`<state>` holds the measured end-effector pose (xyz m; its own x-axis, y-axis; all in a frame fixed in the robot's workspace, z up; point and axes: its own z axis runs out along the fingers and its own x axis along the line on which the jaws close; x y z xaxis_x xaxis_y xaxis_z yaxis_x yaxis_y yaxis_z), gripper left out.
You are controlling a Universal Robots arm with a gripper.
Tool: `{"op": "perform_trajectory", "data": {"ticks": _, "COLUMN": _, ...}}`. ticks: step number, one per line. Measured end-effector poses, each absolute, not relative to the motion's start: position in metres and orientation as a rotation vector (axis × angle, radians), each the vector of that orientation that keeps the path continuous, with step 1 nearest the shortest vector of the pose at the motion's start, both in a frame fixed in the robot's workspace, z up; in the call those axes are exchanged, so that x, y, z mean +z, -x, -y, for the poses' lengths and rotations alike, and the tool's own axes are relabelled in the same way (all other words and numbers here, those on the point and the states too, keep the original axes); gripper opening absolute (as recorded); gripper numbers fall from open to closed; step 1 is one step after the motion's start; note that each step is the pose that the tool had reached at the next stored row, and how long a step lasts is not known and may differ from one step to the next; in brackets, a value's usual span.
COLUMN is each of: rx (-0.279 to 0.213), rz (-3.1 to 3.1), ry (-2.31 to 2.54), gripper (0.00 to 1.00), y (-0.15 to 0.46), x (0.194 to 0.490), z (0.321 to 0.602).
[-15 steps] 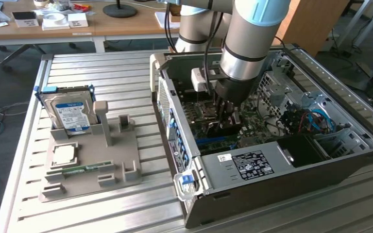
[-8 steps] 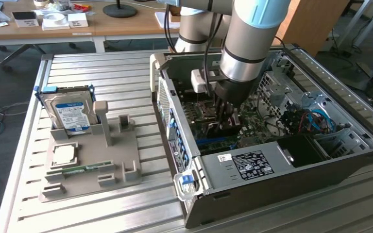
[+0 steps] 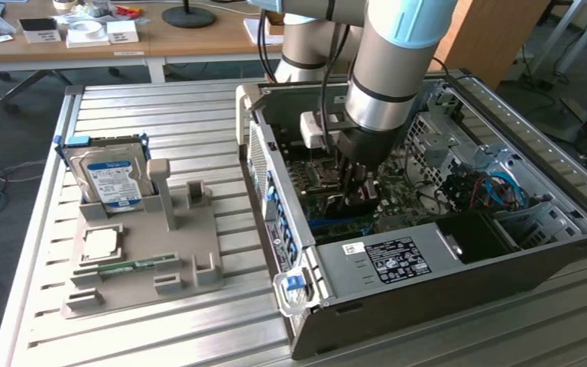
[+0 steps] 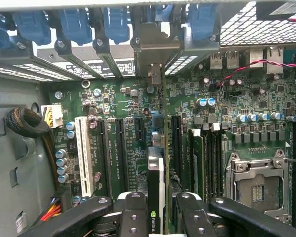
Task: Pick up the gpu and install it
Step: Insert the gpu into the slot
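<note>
My gripper (image 3: 360, 195) is lowered into the open computer case (image 3: 538, 252), over the motherboard (image 3: 406, 202). In the wrist view the gripper (image 4: 160, 217) is shut on the gpu (image 4: 155, 185), one black finger on each side. The card is seen edge-on, a thin dark and green board standing upright. It runs along a black expansion slot (image 4: 158, 131) on the motherboard (image 4: 222, 98). Its silver end bracket (image 4: 155, 49) reaches the rear slot openings of the case. I cannot tell whether the card sits fully in the slot.
A white slot (image 4: 83, 155), several black slots and an open CPU socket (image 4: 259, 185) lie around the card. Blue clips (image 4: 116, 22) line the rear wall. Outside the case, a grey holder (image 3: 141, 252) carries a blue-labelled hard drive (image 3: 110, 180), a chip (image 3: 100, 243) and a memory stick (image 3: 131, 267).
</note>
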<state>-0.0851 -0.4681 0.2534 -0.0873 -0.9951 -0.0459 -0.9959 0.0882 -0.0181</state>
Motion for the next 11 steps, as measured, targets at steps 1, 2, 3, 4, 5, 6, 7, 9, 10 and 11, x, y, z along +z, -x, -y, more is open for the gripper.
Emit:
{"op": "perform_trajectory", "data": {"ticks": 1, "rx": 0.027, "rz": -2.283, "ry": 2.090, "gripper": 0.27, "y": 0.0855, "x": 0.2532, "z": 0.4681}}
{"op": "perform_trajectory", "data": {"ticks": 2, "rx": 0.027, "rz": -2.283, "ry": 2.090, "gripper": 0.27, "y": 0.0860, "x": 0.2530, "z": 0.4681}}
{"op": "perform_trajectory", "data": {"ticks": 3, "rx": 0.027, "rz": -2.283, "ry": 2.090, "gripper": 0.27, "y": 0.0862, "x": 0.2528, "z": 0.4681}}
{"op": "perform_trajectory", "data": {"ticks": 4, "rx": 0.028, "rz": -2.282, "ry": 2.090, "gripper": 0.27, "y": 0.0862, "x": 0.2522, "z": 0.4681}}
{"op": "perform_trajectory", "data": {"ticks": 5, "rx": 0.028, "rz": -2.282, "ry": 2.090, "gripper": 0.27, "y": 0.0863, "x": 0.2515, "z": 0.4681}}
{"op": "perform_trajectory", "data": {"ticks": 6, "rx": 0.027, "rz": -2.283, "ry": 2.090, "gripper": 0.27, "y": 0.0864, "x": 0.2508, "z": 0.4681}}
{"op": "perform_trajectory", "data": {"ticks": 7, "rx": 0.027, "rz": -2.283, "ry": 2.090, "gripper": 0.27, "y": 0.0864, "x": 0.2502, "z": 0.4681}}
{"op": "perform_trajectory", "data": {"ticks": 9, "rx": 0.027, "rz": -2.283, "ry": 2.091, "gripper": 0.27, "y": 0.0865, "x": 0.2494, "z": 0.4682}}
{"op": "perform_trajectory", "data": {"ticks": 10, "rx": 0.027, "rz": -2.283, "ry": 2.091, "gripper": 0.27, "y": 0.0865, "x": 0.2492, "z": 0.4682}}
{"op": "perform_trajectory", "data": {"ticks": 11, "rx": 0.027, "rz": -2.283, "ry": 2.091, "gripper": 0.27, "y": 0.0865, "x": 0.2491, "z": 0.4682}}
